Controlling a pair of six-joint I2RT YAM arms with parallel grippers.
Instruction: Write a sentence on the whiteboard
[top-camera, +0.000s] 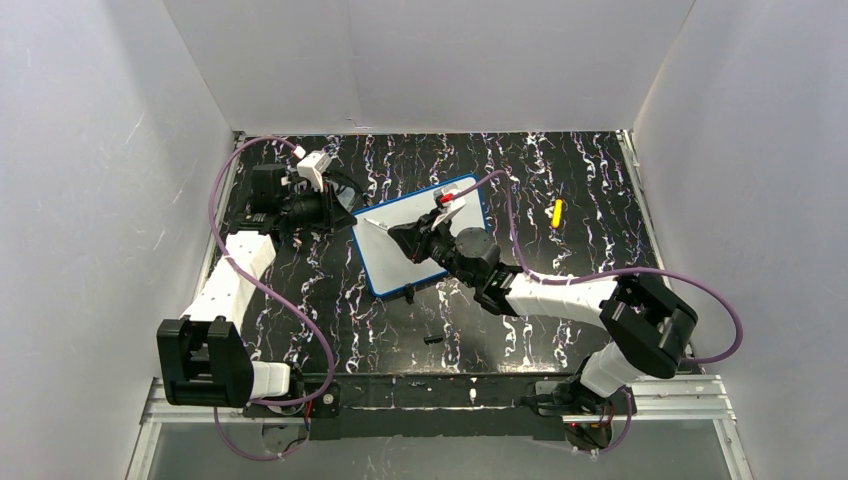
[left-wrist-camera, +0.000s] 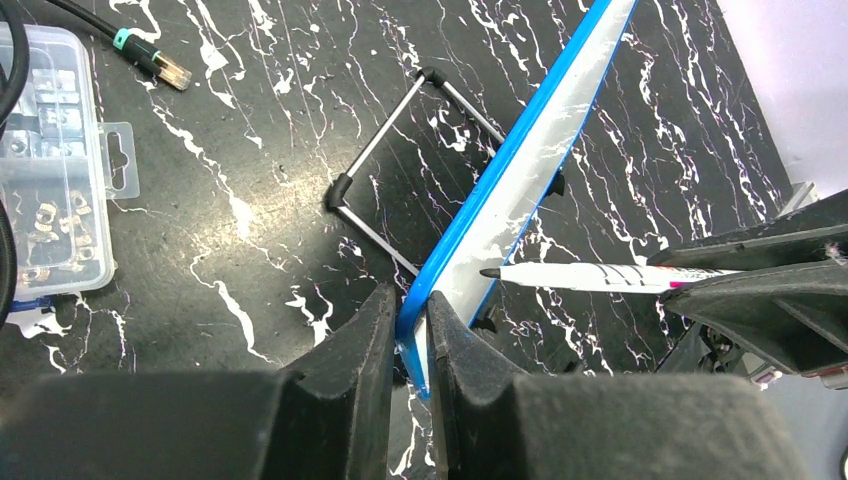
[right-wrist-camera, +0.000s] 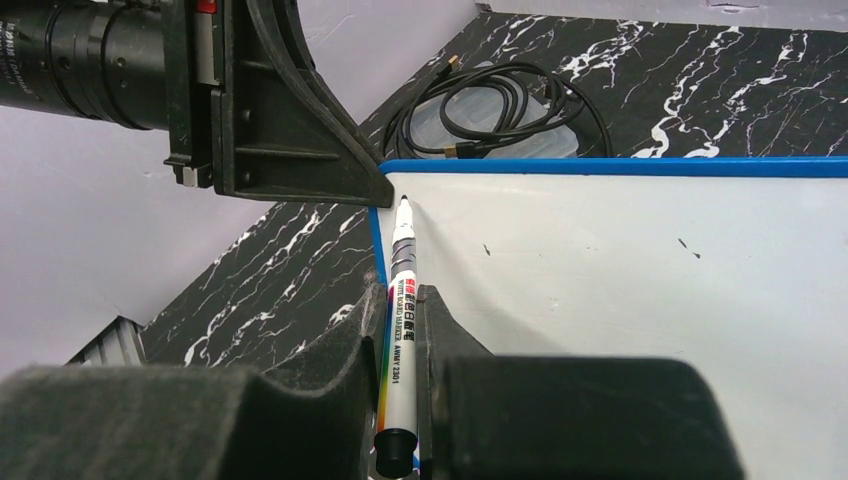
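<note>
The whiteboard (top-camera: 425, 245), white with a blue rim, lies slanted in the middle of the table. Its face is blank apart from a few small specks; no sentence shows. My left gripper (top-camera: 348, 216) is shut on the board's left corner, its fingers clamping the blue rim (left-wrist-camera: 410, 305) in the left wrist view. My right gripper (top-camera: 402, 236) is shut on a white marker (right-wrist-camera: 400, 300). The marker's black tip (right-wrist-camera: 403, 201) hovers just off the board's corner, just beside the left gripper (right-wrist-camera: 290, 130). The marker also shows in the left wrist view (left-wrist-camera: 590, 277), its tip just short of the board face (left-wrist-camera: 545, 160).
A wire stand (left-wrist-camera: 400, 150) lies behind the board. A clear plastic parts box (left-wrist-camera: 50, 170) and a cable plug (left-wrist-camera: 150, 58) sit to the far left, with a coiled black cable (right-wrist-camera: 500, 105). A yellow object (top-camera: 557, 211) lies to the right, and a small black piece (top-camera: 432, 339) at the front.
</note>
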